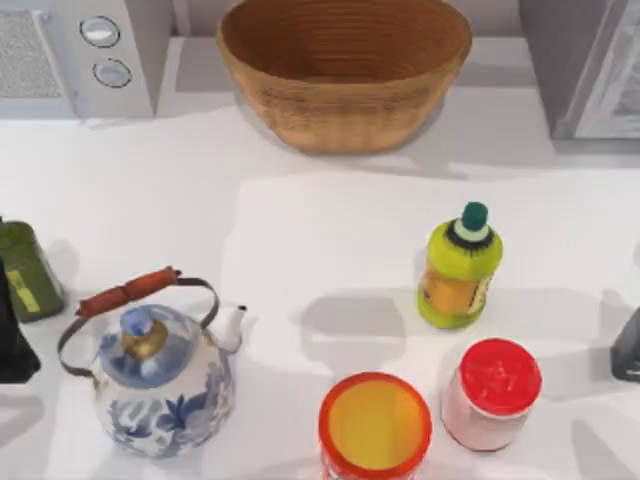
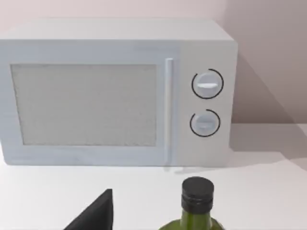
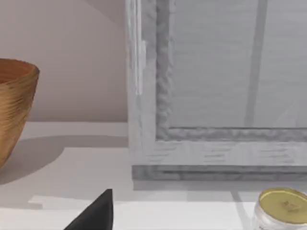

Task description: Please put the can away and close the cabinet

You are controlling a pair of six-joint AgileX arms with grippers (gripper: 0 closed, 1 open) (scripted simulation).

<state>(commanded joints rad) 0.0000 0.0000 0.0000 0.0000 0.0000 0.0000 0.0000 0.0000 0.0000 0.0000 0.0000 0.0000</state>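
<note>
The can (image 1: pixel 375 427), with an orange rim and a yellow top, stands upright at the table's front edge, right of centre. The grey cabinet (image 1: pixel 588 68) is at the back right corner, and its pale door panel (image 1: pixel 620 80) sits at a slant to the body. In the right wrist view the cabinet (image 3: pixel 216 143) rises close ahead, beyond a dark fingertip (image 3: pixel 96 214). My left gripper (image 1: pixel 12 345) rests at the table's left edge and my right gripper (image 1: pixel 628 347) at its right edge. Both are well away from the can.
A red-lidded jar (image 1: pixel 491 392) stands just right of the can, with a yellow-green bottle (image 1: pixel 459 266) behind it. A blue-patterned kettle (image 1: pixel 160 375) is at the front left, next to a green bottle (image 1: pixel 28 270). At the back are a wicker basket (image 1: pixel 345 70) and a microwave (image 1: pixel 85 55). A gold-lidded jar (image 3: pixel 283 207) stands by the cabinet.
</note>
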